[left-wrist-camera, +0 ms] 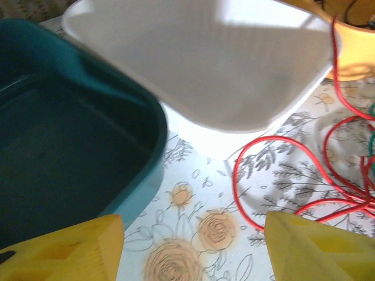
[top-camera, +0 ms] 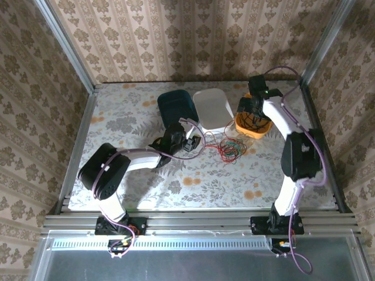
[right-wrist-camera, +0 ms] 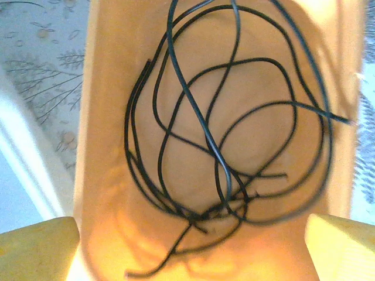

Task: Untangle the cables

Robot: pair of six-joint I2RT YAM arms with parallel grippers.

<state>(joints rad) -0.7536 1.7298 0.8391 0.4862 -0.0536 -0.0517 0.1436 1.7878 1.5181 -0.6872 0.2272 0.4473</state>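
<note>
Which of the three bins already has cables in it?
The orange bin, at the right end of the row: black cables lie coiled inside it. The teal bin and the white bin show no cables inside.

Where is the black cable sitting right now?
The thin black cable lies loosely coiled inside the orange plastic bin at the far right of the floral table, beside the white plastic tray, directly under the right gripper.

Left wrist: dark teal plastic bin [left-wrist-camera: 64, 152] cut by left edge; thin red cable [left-wrist-camera: 235, 175] runs off right. Right wrist: thin black cable loops [right-wrist-camera: 200, 122] blurred, crossings probably unreadable; orange plastic bin [right-wrist-camera: 117, 47] cropped top and bottom.
</note>
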